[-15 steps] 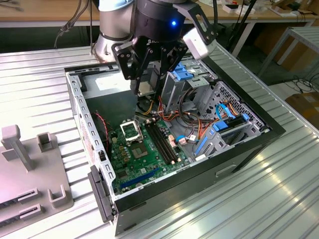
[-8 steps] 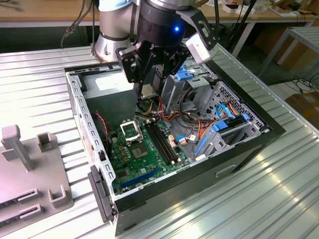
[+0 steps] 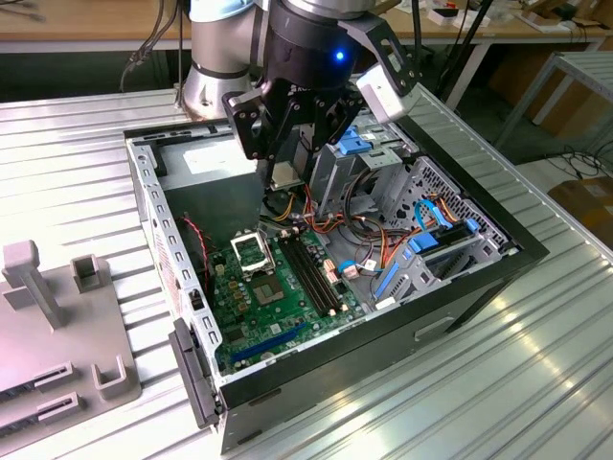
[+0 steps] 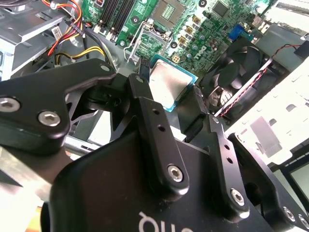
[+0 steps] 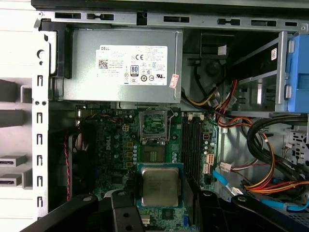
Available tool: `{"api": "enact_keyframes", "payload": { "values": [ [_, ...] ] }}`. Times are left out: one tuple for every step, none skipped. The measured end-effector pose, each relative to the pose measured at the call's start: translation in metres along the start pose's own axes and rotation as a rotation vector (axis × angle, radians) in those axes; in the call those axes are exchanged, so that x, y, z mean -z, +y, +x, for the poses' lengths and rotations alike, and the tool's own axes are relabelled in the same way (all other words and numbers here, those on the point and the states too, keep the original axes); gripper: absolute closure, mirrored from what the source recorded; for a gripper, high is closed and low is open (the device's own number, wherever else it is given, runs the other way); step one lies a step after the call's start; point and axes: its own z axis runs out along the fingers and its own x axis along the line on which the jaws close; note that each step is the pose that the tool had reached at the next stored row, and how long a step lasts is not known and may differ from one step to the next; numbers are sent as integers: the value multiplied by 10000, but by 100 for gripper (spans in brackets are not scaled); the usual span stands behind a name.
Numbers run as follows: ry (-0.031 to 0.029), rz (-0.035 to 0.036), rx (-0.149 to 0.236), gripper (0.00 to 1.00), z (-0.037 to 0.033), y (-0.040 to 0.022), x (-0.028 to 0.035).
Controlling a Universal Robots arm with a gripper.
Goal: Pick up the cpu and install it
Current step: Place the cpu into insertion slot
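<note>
Jaws pinch the thin, square, silvery-beige cpu (image 5: 159, 186) by opposite edges. The black gripper (image 4: 168, 91) hangs over the green motherboard (image 5: 120, 145) inside the open black computer case (image 3: 517, 255). Pickup looks done; the silver-framed black socket (image 5: 153, 126) is empty, so seating is left.

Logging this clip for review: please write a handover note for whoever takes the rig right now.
Claw: shut on the cpu, gripping it by two opposite edges.
Cpu: held in the air inside the open computer case, above the green board and apart from the socket.
Done: cpu picked up.
Left: the socket stands open with no chip in it; the cpu is not yet seated.
</note>
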Motion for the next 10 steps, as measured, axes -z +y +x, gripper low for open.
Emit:
{"api": "enact_keyframes", "payload": {
  "values": [
    [0,0,1,52,0,-3,-3],
    [1,2,1,52,0,-6,-5],
    [1,2,2,52,-1,-10,-11],
    [1,1,1,52,0,-13,-19],
    [2,3,0,52,0,-15,-29],
    [2,3,0,52,0,-16,-44],
    [1,2,1,52,-1,-18,-73],
    [1,1,1,52,-1,-18,-96],
    [1,1,1,52,-1,-18,-105],
    [1,3,1,52,-2,-18,-117]
  ]
}}
